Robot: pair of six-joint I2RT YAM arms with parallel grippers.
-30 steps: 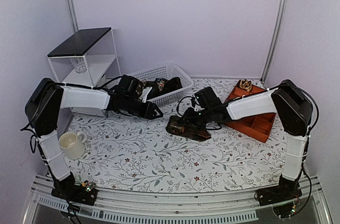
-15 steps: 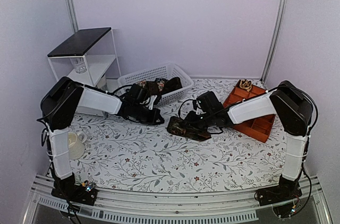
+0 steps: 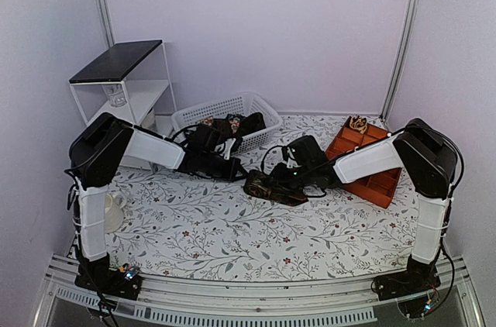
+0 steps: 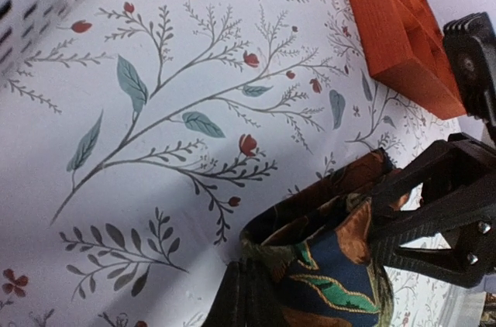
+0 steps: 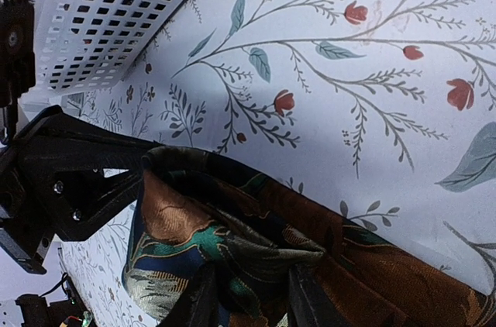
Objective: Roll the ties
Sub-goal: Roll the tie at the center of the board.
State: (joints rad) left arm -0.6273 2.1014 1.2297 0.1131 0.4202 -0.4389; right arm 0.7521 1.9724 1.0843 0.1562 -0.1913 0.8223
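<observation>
basket [image 3: 256,102], at the back: ties [image 3: 232,123] inside;
tray [image 3: 372,180], right: 1 rolled tie [image 3: 358,123];
left gripper [image 4: 236,284]: shut and empty, by the tie [image 3: 273,186];
right gripper [image 5: 248,284]: clamps it

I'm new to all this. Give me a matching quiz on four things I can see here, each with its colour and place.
Things:
1. tie
2. basket
3. tray
4. mug

Descriptions:
a. orange, on the right
b. white lattice, at the back
c. dark and patterned, in the middle
d. pale, near the left edge

Pairs: 1-c, 2-b, 3-a, 4-d
</observation>
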